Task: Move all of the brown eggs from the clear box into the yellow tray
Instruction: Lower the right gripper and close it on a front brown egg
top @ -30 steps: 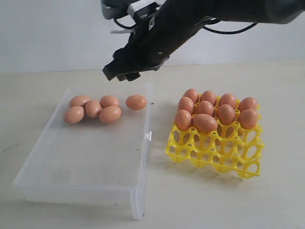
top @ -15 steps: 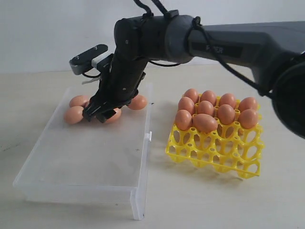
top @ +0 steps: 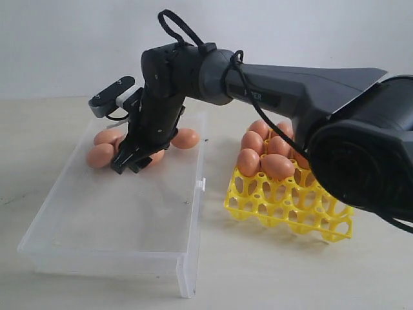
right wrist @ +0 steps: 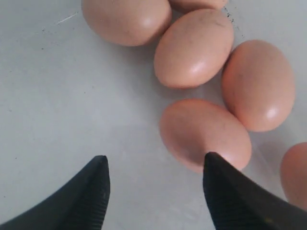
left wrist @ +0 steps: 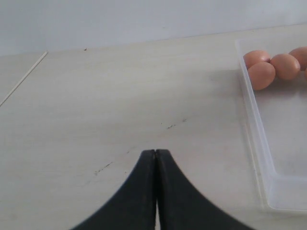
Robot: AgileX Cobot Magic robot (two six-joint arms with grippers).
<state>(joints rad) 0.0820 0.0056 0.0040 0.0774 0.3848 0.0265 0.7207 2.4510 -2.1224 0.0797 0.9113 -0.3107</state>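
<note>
Brown eggs (top: 100,155) lie clustered at the upper left of the frame, at the far end of the clear box (top: 116,219); others fill the upper rows of the yellow tray (top: 290,208) at right. Right gripper (top: 131,163) hangs over the cluster, fingers wide, holding nothing. Left gripper (left wrist: 156,153): fingers pressed together, empty.

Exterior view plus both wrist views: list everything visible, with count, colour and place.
Smooth orange-brown oval eggs in box: six, box's far end.
Orange-brown eggs in tray: at least five visible, right arm hides others.
Shallow clear plastic box: one, transparent, left on table.
Yellow lattice plastic egg tray: one, right of box.
Pale tabletop: one, beneath everything.
Left claw: black, shut, over bare table beside box.
Right claw: black, open, over box eggs.
</note>
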